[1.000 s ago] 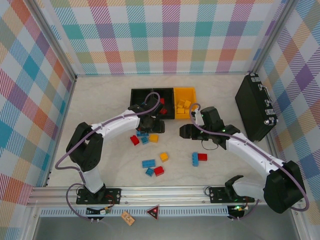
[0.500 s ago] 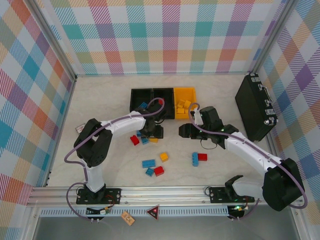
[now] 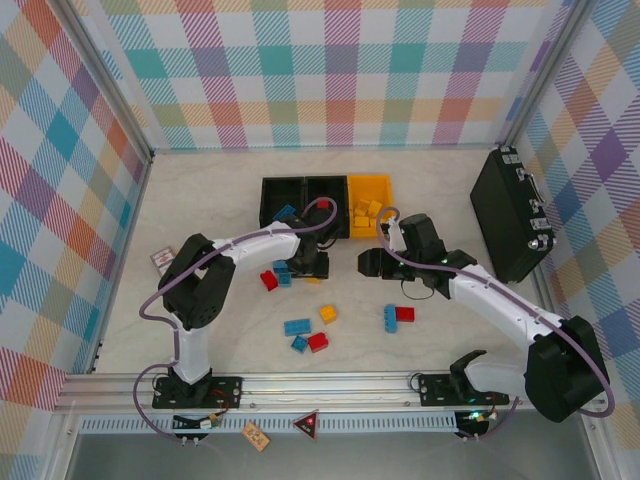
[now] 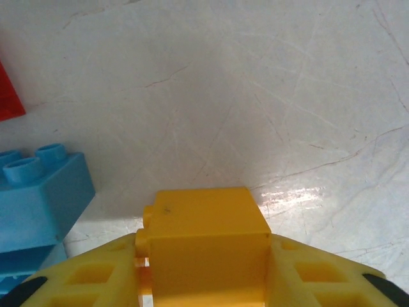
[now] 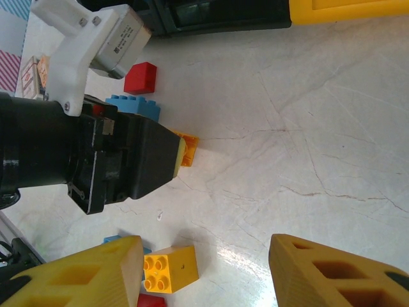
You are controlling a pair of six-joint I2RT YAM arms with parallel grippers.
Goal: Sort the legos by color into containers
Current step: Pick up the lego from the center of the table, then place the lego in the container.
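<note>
pale marbled surface [image 3: 200, 200]: joined bins [image 3: 272, 198] at twelve o'clock hold some bricks, while about eight loose legos [image 3: 297, 327] remain toward six. left hand [image 3: 308, 268] clamps a yellow-orange brick [image 4: 204, 236]; right hand [image 3: 368, 263] gapes, empty.

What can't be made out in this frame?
Top view: the left gripper covers the yellow lego it holds.
Left wrist: the lego's lower part is cut off by the bottom edge; lifted or resting, unclear.
Top view: the card print is too small.
</note>
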